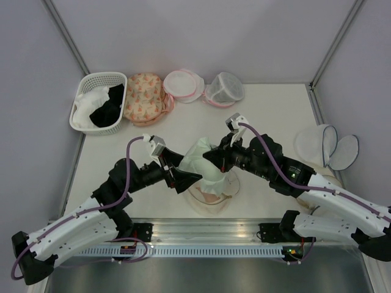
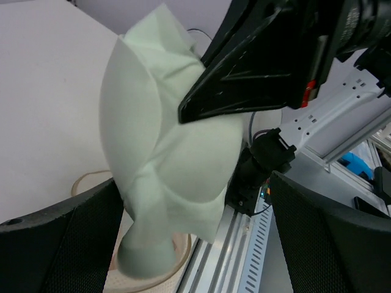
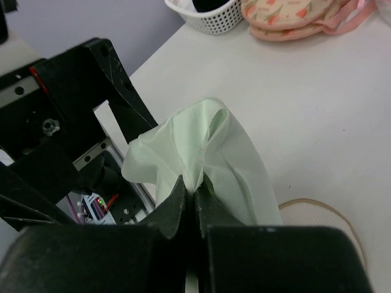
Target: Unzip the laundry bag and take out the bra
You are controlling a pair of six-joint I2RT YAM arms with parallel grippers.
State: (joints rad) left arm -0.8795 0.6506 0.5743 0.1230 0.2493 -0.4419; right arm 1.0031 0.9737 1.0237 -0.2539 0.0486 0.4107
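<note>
Robot lab / test cell, not a home. White table (image 1: 269, 116) boxed in by plain grey panel walls (image 1: 201, 36) w/ metal corner posts (image 1: 62, 30). Two arms (image 1: 73, 226) bolted to an alu rail (image 1: 208, 227) at the near edge, slotted cable duct (image 1: 201, 250) just below, purple cables (image 1: 127, 171) looped along the arms. Laundry bits, i.e. white basket (image 1: 101, 75) and round wash bags (image 1: 183, 86), sit in a neat row at the back.

You're looking at two grippers (image 1: 195, 177) (image 1: 209, 157), one white basket (image 1: 101, 76), one floral bag (image 1: 143, 96), two pink-trimmed mesh bags (image 1: 183, 85) (image 1: 224, 90), one dark-trimmed mesh bag (image 1: 313, 144), one laundry bag (image 1: 200, 202), one bra (image 1: 211, 174).
</note>
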